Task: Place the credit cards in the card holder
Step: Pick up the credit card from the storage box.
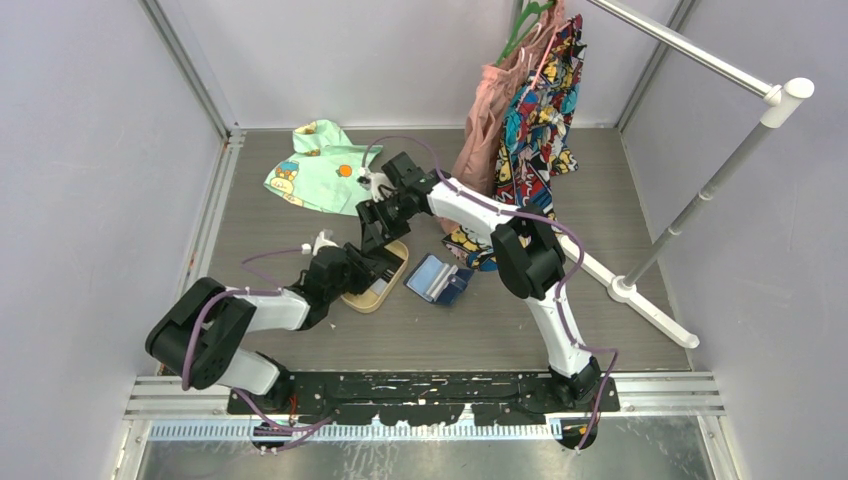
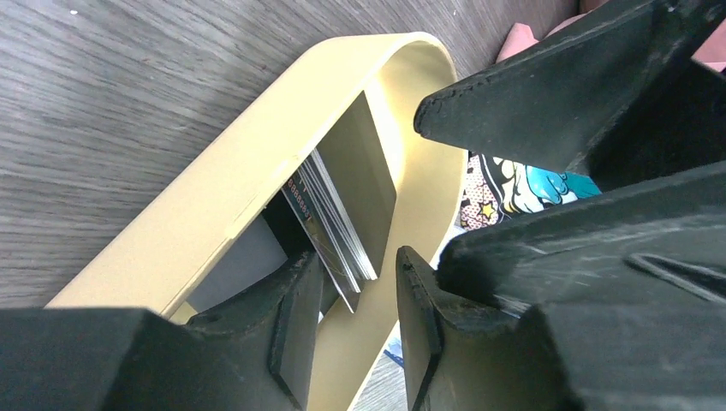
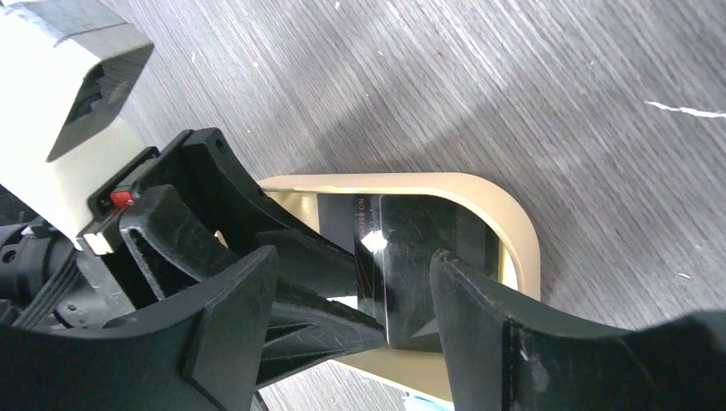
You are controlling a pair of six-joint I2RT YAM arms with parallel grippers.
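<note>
A stack of dark credit cards (image 2: 338, 227) stands tilted on edge inside the tan oval tray (image 2: 214, 214). My left gripper (image 2: 358, 257) reaches into the tray, open, with the stack's lower corner between its fingers and a gap on both sides. In the right wrist view the glossy black cards (image 3: 411, 257) lie in the tray (image 3: 518, 231). There my right gripper (image 3: 353, 255) hangs open just above them, straddling a left finger (image 3: 342, 265). From above, both grippers (image 1: 378, 262) (image 1: 372, 228) cover part of the tray (image 1: 362, 298) and hide some of the cards. The navy card holder (image 1: 437, 278) lies open to the tray's right.
A green printed cloth (image 1: 318, 165) lies at the back left. Pink and colourful clothes (image 1: 535, 110) hang from a white rack (image 1: 700, 190), whose base bar (image 1: 645, 305) crosses the right side. The colourful fabric (image 2: 514, 193) reaches the table behind the card holder.
</note>
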